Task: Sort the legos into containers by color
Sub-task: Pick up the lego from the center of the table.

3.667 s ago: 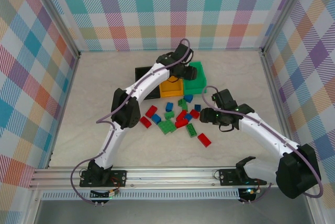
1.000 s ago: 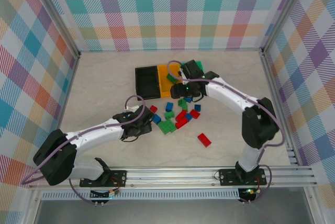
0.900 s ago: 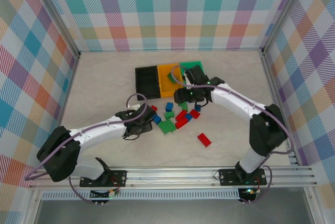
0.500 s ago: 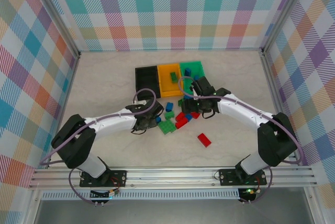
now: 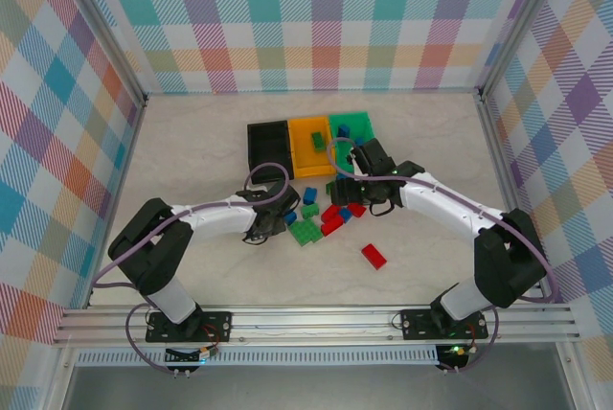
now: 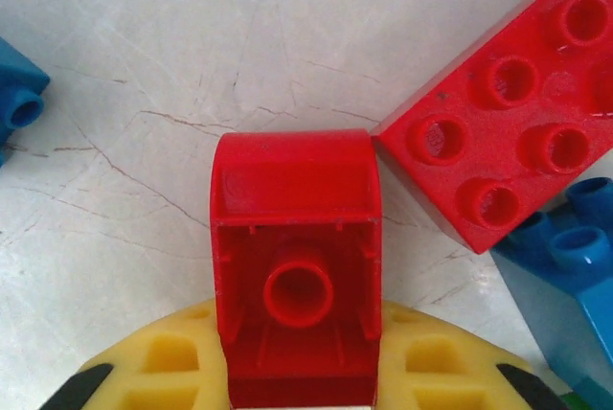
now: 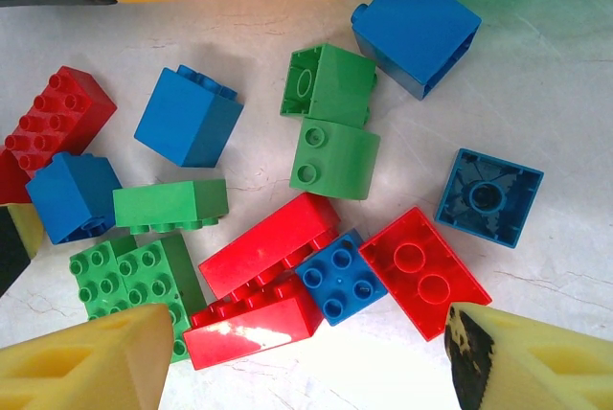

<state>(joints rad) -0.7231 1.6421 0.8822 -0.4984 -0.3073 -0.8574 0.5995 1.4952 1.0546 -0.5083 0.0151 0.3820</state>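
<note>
Your left gripper (image 6: 297,376) is at the left edge of the pile (image 5: 326,214). Its yellow fingers (image 6: 168,372) are closed against both sides of a red brick (image 6: 295,238), whose hollow underside faces the wrist camera. I cannot tell whether that brick is lifted off the table (image 6: 144,94). A long red brick (image 6: 508,132) touches its right corner, with a blue brick (image 6: 565,276) just beside.

Your right gripper (image 7: 306,338) hangs over the pile with its fingers (image 7: 91,362) wide apart, gripping nothing. Red, blue and green bricks lie mixed below it.

Behind the pile, the black bin (image 5: 254,151), orange bin (image 5: 302,156) and green bin (image 5: 359,125) stand in a row. A green brick (image 5: 317,141) lies in the orange bin, and another blue brick (image 5: 343,131) shows at the green bin's left end. A lone red brick (image 5: 374,256) lies well apart on the near side.
</note>
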